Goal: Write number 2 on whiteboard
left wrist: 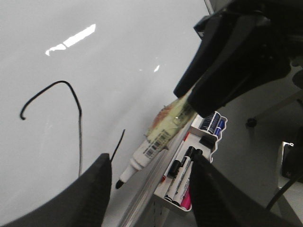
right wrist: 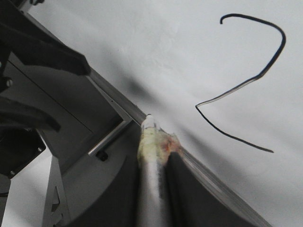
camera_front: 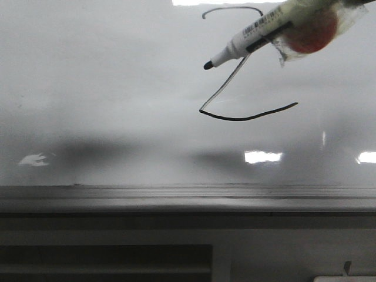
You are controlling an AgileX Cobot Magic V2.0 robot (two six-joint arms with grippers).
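The whiteboard (camera_front: 117, 88) carries a black hand-drawn number 2 (camera_front: 247, 119) with its hook, diagonal and base stroke. The 2 also shows in the left wrist view (left wrist: 79, 123) and the right wrist view (right wrist: 259, 75). My right gripper (right wrist: 154, 189) is shut on a white marker (camera_front: 247, 40) wrapped in yellowish tape with an orange patch. It reaches in from the upper right, and its black tip (camera_front: 208, 66) sits just left of the diagonal. I cannot tell whether the tip touches the board. My left gripper (left wrist: 150, 161) is open and empty, out of the front-facing view.
A grey ledge (camera_front: 176, 197) runs along the board's lower edge, with a dark slatted panel (camera_front: 106, 258) beneath. A white tray (left wrist: 222, 127) hangs by the ledge and holds several spare markers (left wrist: 182, 175). The dark right arm (left wrist: 236, 52) fills the left wrist view's upper right.
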